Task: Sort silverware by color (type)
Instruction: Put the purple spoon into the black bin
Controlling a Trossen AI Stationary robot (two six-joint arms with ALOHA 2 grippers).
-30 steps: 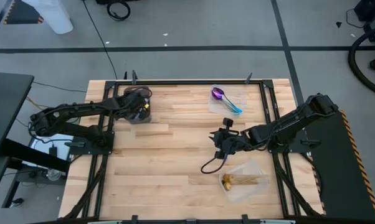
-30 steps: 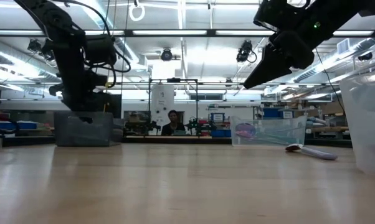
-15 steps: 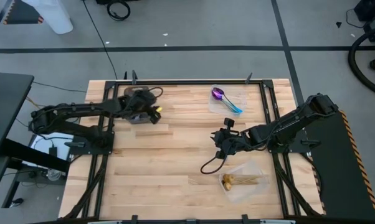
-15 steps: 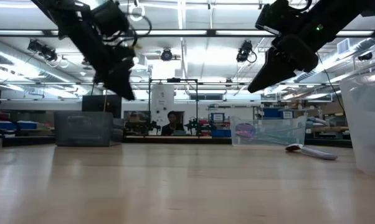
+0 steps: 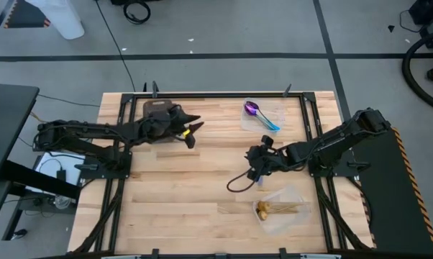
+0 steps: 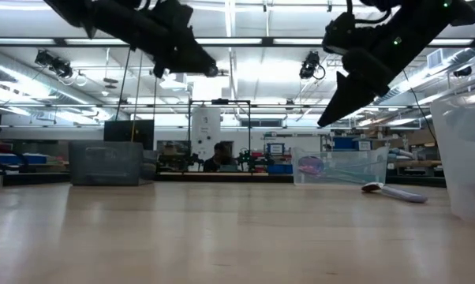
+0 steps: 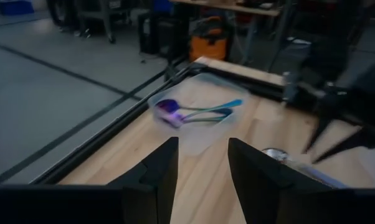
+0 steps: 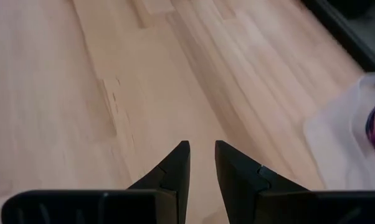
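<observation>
Iridescent purple-blue spoons with teal handles [image 5: 261, 115] lie in a clear container [image 5: 277, 109] at the far right, also seen in the left wrist view [image 7: 187, 112]. Gold spoons [image 5: 274, 209] lie in a second clear container [image 5: 294, 196] near the front right. My left gripper [image 5: 195, 131] hangs open in the air, pointing almost level toward the table's right, just right of the dark grey tray [image 5: 156, 108]. Nothing is between its fingers [image 7: 203, 140]. My right gripper [image 5: 254, 171] hovers over the bare wood between the two containers, slanting down, its fingers [image 8: 202, 144] narrowly apart and empty.
The wooden tabletop [image 5: 195, 187] lies bare across the middle and the near left. A black frame rail [image 5: 224, 94] runs along the far edge. A cable loop [image 5: 238, 185] hangs below my right gripper. A person [image 6: 219, 155] sits far behind the table.
My left gripper has risen out of the dark grey tray and swung toward the table's right, tipping from pointing down to almost level. My right gripper has rolled a little in place.
</observation>
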